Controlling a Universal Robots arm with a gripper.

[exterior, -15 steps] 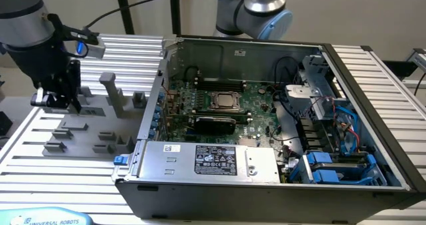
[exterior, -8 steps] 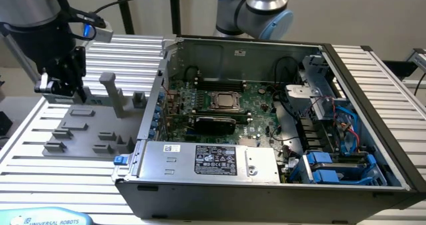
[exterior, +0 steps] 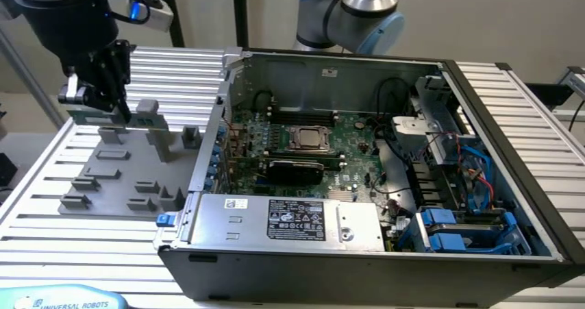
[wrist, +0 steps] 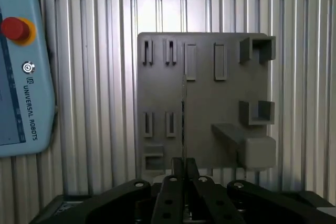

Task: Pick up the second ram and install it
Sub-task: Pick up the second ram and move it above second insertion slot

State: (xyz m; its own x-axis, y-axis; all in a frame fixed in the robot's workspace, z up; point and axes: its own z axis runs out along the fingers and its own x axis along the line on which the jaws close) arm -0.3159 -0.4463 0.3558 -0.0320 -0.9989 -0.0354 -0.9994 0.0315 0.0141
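The second ram (wrist: 182, 119) appears edge-on in the wrist view as a thin dark line sticking out from between my fingers. My gripper (wrist: 184, 165) is shut on it, and the stick hangs over the gray plastic fixture (wrist: 210, 103) with its slots and blocks. In the exterior view my gripper (exterior: 117, 107) hovers just above the far end of the fixture (exterior: 119, 179), at that view's left, beside the open computer case (exterior: 366, 254). The motherboard (exterior: 352, 134) lies inside the case, to the exterior view's right of my gripper.
A teach pendant (wrist: 21, 77) with a red stop button lies on the ribbed aluminium table (wrist: 94, 129) beside the fixture; its edge (exterior: 55, 299) shows at the front. The case's wall (exterior: 219, 117) rises between fixture and motherboard. Part of my own arm shows behind the case.
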